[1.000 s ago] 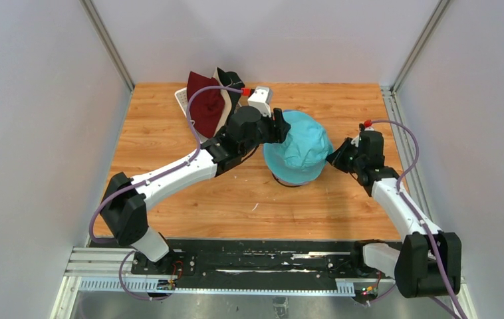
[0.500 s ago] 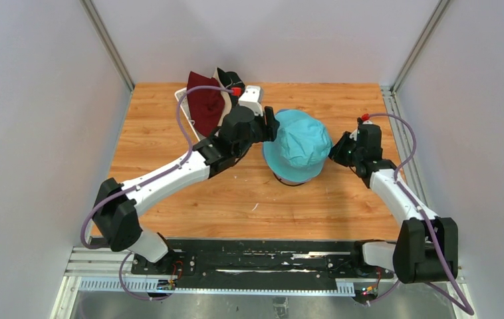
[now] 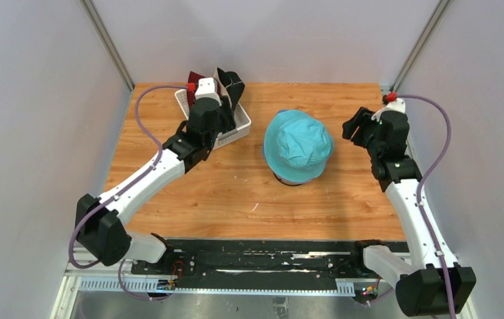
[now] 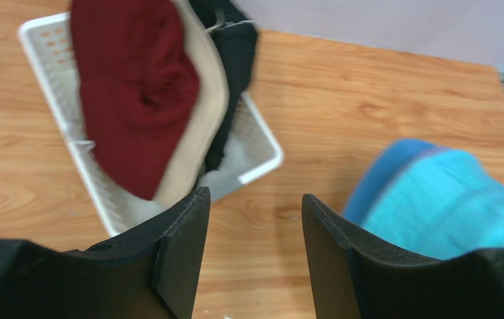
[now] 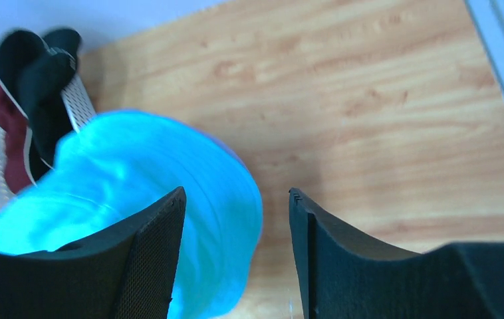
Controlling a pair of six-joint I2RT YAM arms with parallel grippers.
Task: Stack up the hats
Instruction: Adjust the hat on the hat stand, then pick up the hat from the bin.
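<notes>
The teal hat (image 3: pixel 298 145) sits on top of the stack in the middle of the table, and both grippers are clear of it. A blue hat's brim (image 4: pixel 383 174) shows beneath its edge. In the white basket (image 3: pixel 239 126) at the back left, the dark red hat (image 4: pixel 129 100), beige hat (image 4: pixel 204 113) and black hat (image 4: pixel 236 53) stand on edge. My left gripper (image 4: pixel 256 212) hovers open over the basket's near corner, with nothing between its fingers. My right gripper (image 5: pixel 236 199) hangs open to the right of the teal hat (image 5: pixel 156 193), holding nothing.
The basket's rim (image 4: pixel 262 159) lies just ahead of the left fingers. A dark stand base (image 3: pixel 282 179) peeks out under the stack. An aluminium rail (image 3: pixel 402 126) runs along the table's right edge close to the right arm. The walls close in on three sides.
The right gripper opened, released the teal hat's brim and pulled back to the right. The left arm swung away from the stack to above the basket. The teal hat settled flatter.
</notes>
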